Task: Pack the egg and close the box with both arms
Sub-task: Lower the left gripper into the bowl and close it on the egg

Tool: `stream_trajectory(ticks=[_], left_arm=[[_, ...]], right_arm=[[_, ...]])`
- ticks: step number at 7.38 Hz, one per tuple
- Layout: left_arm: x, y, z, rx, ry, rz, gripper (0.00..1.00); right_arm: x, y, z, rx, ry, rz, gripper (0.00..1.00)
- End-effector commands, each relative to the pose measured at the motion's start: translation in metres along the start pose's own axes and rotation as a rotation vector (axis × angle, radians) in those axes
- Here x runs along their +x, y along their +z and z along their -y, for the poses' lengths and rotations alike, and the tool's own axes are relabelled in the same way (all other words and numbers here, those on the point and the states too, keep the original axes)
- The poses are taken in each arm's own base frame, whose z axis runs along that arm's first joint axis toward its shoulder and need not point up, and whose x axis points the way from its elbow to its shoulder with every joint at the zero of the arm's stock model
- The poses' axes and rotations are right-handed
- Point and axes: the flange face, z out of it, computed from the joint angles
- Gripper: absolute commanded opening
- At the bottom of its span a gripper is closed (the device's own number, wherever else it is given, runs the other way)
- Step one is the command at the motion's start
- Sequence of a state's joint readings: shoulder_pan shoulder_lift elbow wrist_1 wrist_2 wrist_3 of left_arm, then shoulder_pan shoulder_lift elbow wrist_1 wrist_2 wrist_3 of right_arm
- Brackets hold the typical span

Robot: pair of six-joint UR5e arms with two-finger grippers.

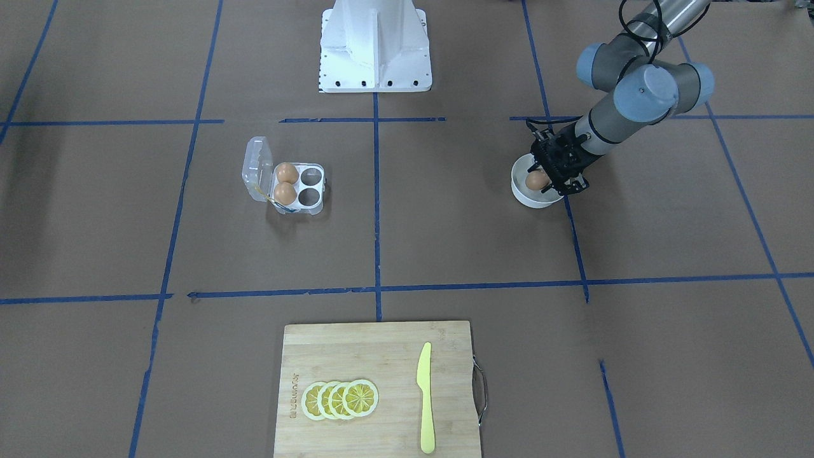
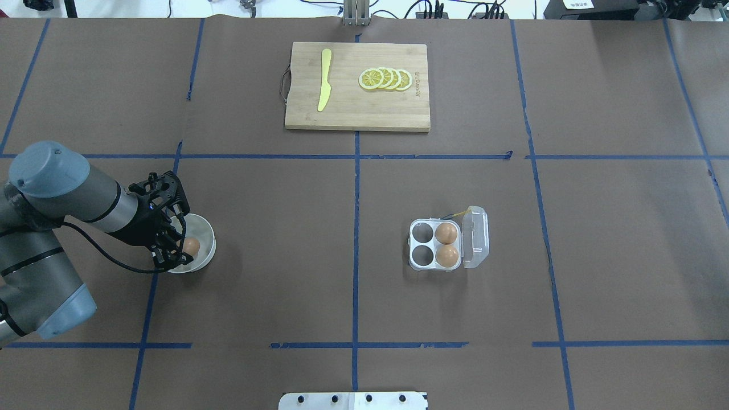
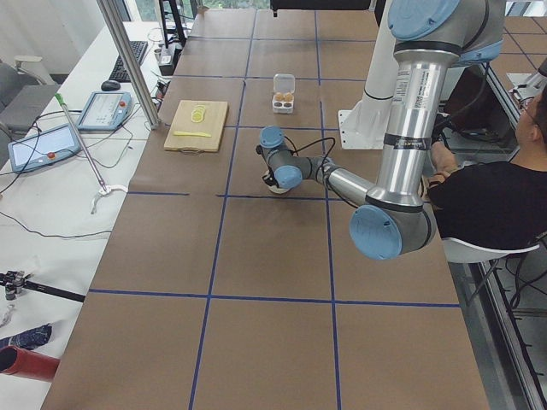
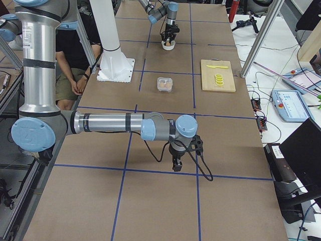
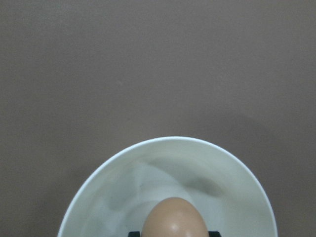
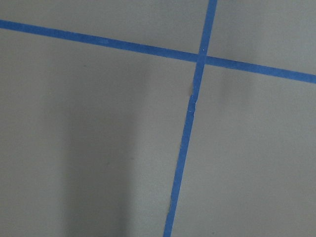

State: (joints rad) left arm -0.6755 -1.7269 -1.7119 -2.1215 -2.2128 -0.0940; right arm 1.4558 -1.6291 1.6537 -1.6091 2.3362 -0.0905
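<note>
A tan egg (image 1: 536, 180) lies in a round white bowl (image 1: 521, 194) on my left side; it also shows in the overhead view (image 2: 191, 246) and the left wrist view (image 5: 175, 217). My left gripper (image 1: 545, 180) reaches down into the bowl, its black pads against both sides of the egg. The clear four-cell box (image 2: 424, 245) sits open at mid-table, lid (image 2: 475, 236) folded back, with two eggs (image 2: 446, 233) (image 2: 447, 255) in the cells beside the lid. My right gripper (image 4: 176, 164) hangs low over bare table far from the box; it is open.
A wooden cutting board (image 2: 353, 114) with lemon slices (image 2: 386, 78) and a yellow knife (image 2: 324, 85) lies at the far edge. The white pedestal (image 1: 375, 48) stands at the robot side. A seated person (image 3: 487, 205) is beside the table.
</note>
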Motion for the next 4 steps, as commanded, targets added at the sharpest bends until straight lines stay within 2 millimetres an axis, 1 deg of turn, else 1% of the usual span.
stream_trajectory(ticks=[1, 2, 4], left_arm=[[-0.0017, -0.003, 0.0, 0.004, -0.001, 0.005, 0.08], [-0.0023, -0.0064, 0.0011, 0.01, -0.001, 0.007, 0.0], [-0.0043, -0.0109, 0.002, 0.012, -0.008, 0.013, 0.0]], right_arm=[[0.0, 0.0, 0.0, 0.0, 0.0, 0.0, 1.0], [-0.0004, -0.0005, 0.0008, 0.001, -0.001, 0.0, 1.0], [-0.0014, -0.0016, 0.001, 0.003, -0.002, 0.0, 1.0]])
